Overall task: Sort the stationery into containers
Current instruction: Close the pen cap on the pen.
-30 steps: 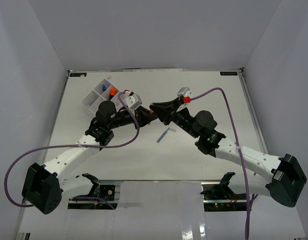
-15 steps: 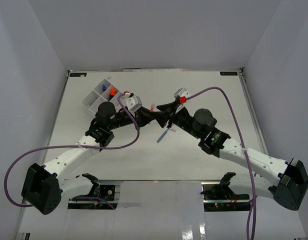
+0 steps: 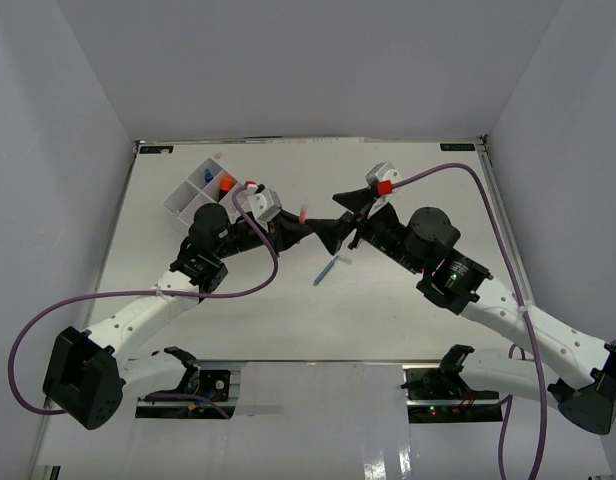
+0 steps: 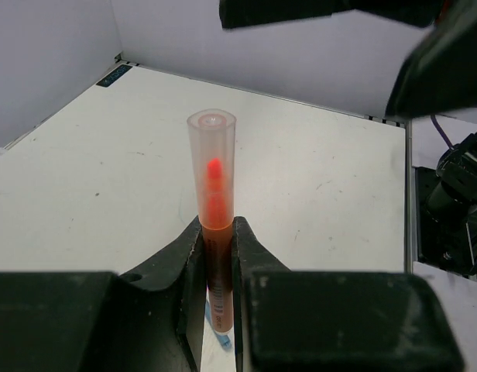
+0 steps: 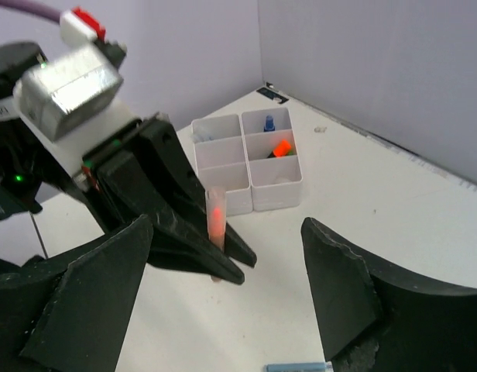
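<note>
an orange pen (image 4: 212, 209) is clamped upright between the fingers of the left gripper (image 4: 217, 232), to the right of the tray (image 3: 176, 205) and outside its compartments, while the right gripper (image 3: 340, 217) is held with fingers spread wide just beyond the pen, farther from the tray.
</note>
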`<state>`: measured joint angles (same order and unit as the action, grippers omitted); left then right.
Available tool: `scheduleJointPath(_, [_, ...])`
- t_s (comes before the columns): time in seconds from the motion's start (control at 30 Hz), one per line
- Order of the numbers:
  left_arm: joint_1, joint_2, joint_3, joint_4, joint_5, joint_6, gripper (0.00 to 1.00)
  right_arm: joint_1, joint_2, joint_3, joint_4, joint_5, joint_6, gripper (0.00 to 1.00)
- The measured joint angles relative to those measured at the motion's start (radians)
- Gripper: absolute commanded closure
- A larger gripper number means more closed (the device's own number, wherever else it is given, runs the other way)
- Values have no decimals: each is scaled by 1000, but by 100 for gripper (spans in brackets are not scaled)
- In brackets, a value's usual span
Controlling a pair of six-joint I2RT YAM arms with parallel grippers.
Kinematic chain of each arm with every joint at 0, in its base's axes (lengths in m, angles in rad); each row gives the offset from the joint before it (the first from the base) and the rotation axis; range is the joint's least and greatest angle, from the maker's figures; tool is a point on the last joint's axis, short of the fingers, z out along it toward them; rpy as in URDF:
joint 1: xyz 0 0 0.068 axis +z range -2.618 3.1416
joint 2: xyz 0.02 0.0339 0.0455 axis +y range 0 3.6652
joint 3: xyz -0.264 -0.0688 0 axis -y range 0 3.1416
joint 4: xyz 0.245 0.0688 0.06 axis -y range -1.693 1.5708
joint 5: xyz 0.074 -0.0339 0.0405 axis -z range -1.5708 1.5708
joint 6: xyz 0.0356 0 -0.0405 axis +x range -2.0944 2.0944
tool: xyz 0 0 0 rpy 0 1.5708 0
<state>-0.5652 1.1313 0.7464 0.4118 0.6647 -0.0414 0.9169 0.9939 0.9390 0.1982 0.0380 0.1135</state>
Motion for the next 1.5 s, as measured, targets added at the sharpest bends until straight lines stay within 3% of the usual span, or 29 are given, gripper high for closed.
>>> scheduleJointPath(0.23, [0,0,1,-6,0,-4,100,0,93,154,-48,35,-15,32])
scheduleJointPath(0.57, [0,6,16,-32,-3,-29,100,0,217,193,-100,39,-14,50])
scheduleJointPath(0.93, [0,9,22,-47,-14,-49,100,8,227,200,-98,10,3,90])
scheduleJointPath(1.27, [3,8,23,-84,-35,-50,100,8,253,200,-92,8,21,92])
scheduleJointPath(1.5, [13,8,61,-204,-60,-21,100,15,262,147,-15,37,43,92])
